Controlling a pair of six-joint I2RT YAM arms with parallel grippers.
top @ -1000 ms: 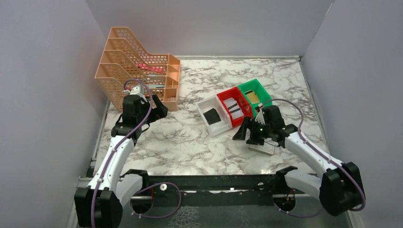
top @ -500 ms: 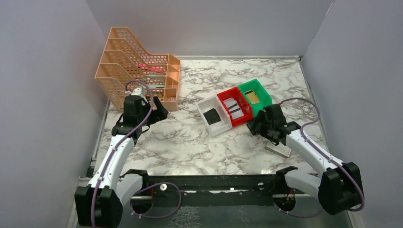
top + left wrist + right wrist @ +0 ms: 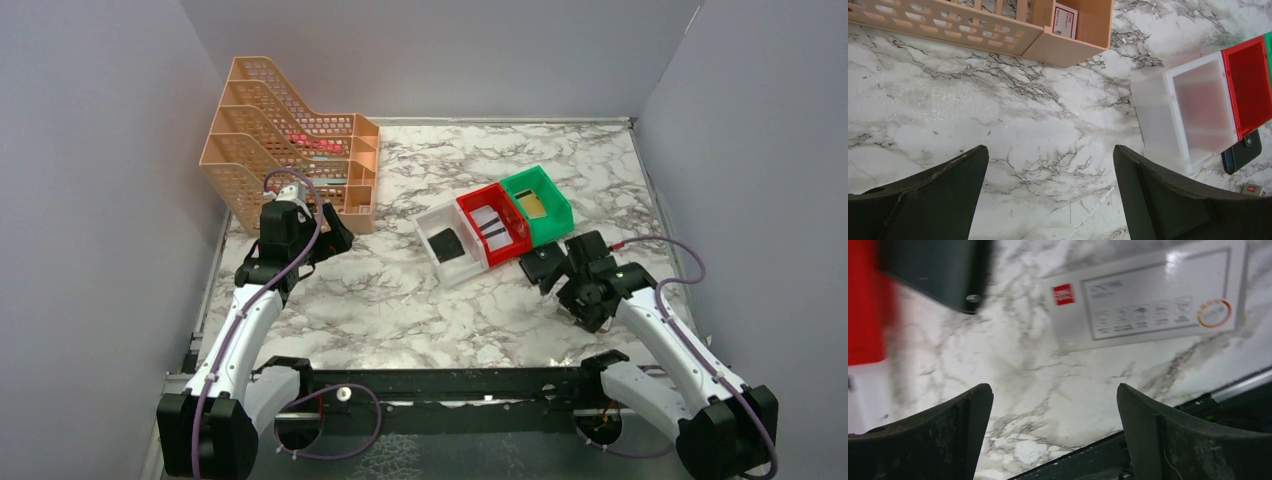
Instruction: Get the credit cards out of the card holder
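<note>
At frame left, your left gripper (image 3: 1048,195) hung with jaws wide apart beside the orange rack (image 3: 290,140). Right of centre, a tan-gold card (image 3: 533,205) lay in the green bin (image 3: 553,190), and the black card holder (image 3: 1242,152) lay flat by the red bin (image 3: 468,215). Your right gripper (image 3: 1053,437) stood spread, holding nothing.

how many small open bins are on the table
3, touching side by side in a diagonal row right of centre: a white bin at the left, a red bin in the middle, and a green bin at the right, farthest back. None appears hidden.
</note>
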